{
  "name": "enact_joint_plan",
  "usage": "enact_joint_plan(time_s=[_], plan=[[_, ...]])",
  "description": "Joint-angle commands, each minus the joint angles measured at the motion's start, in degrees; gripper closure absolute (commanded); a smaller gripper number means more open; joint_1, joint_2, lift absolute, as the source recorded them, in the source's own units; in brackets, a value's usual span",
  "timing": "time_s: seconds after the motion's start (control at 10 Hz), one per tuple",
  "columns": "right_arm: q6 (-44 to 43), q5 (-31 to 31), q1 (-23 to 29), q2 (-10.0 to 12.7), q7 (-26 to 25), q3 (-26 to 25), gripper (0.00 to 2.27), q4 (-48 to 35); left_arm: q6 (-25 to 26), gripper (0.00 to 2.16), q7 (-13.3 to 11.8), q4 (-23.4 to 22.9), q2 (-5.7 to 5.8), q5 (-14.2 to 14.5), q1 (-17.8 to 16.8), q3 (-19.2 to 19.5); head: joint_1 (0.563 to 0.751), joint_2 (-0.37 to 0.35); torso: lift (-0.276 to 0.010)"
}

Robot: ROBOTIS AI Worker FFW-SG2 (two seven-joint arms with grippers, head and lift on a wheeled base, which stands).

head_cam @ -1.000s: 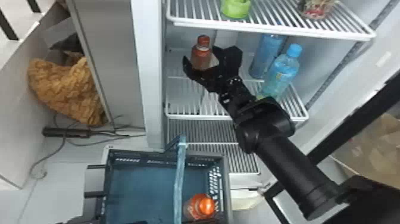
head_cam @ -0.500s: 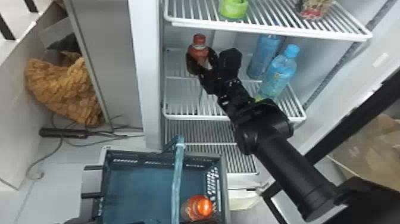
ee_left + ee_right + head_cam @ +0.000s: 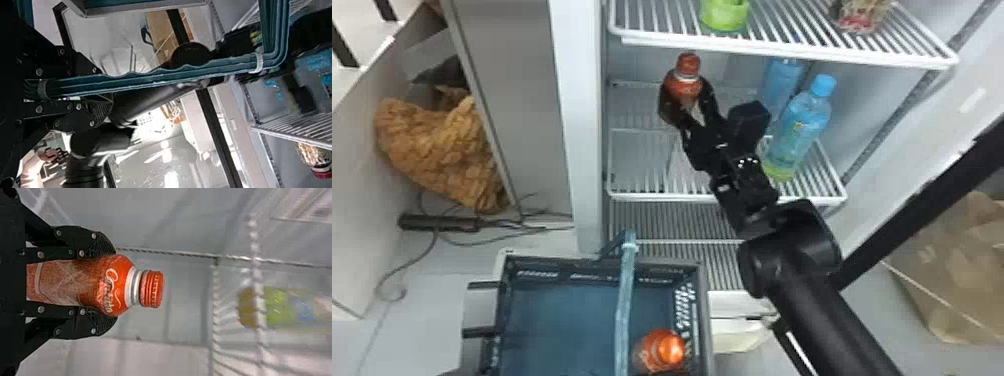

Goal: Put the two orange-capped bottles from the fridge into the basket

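Head view: right gripper clamps a red, orange-capped bottle in the white fridge, twelve o'clock.
A second orange-capped bottle sits at six, inside the blue plastic basket; left gripper clasps its teal handle.

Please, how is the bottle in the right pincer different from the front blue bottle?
The held bottle has an orange cap; the front blue bottle has a light blue one. The right pincer grips the held bottle, while the front blue bottle stands on the shelf. Both are upright and inside the fridge.
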Motion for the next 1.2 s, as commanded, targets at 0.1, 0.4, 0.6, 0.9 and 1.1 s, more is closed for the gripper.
enact_joint_plan(time_s=[0.1,0.4,0.6,0.9,1.1], plan=[[1.9,1.4,9.1,-0.1,2.0,-5.1,0.88,-12.9,0.0,1.2,-0.1,0.0,-0.09,0.0,0.5,0.4,0.695,-0.215,-0.235],[7.1,-2.2,18.9,-1.5,3.6,-6.6,0.88,-26.5,-0.1,1.2,-0.2,-0.1,-0.18,0.2,1.2,0.9,0.695,-0.239,-0.235],[12.8,-4.1,26.9,-2.1,4.6,-8.0,0.88,-38.9,-0.3,1.2,-0.5,-0.1,-0.26,0.1,1.2,1.1,0.695,-0.241,-0.235],[23.9,-7.3,38.0,-2.5,6.6,-11.4,0.88,-55.3,-0.4,1.2,-0.6,-0.1,-0.35,0.1,0.9,1.1,0.695,-0.249,-0.235],[34.3,-6.9,43.9,-1.2,9.3,-15.7,0.88,-64.9,-0.7,1.2,-0.5,-0.1,-0.53,0.3,1.0,1.3,0.695,-0.265,-0.235]])
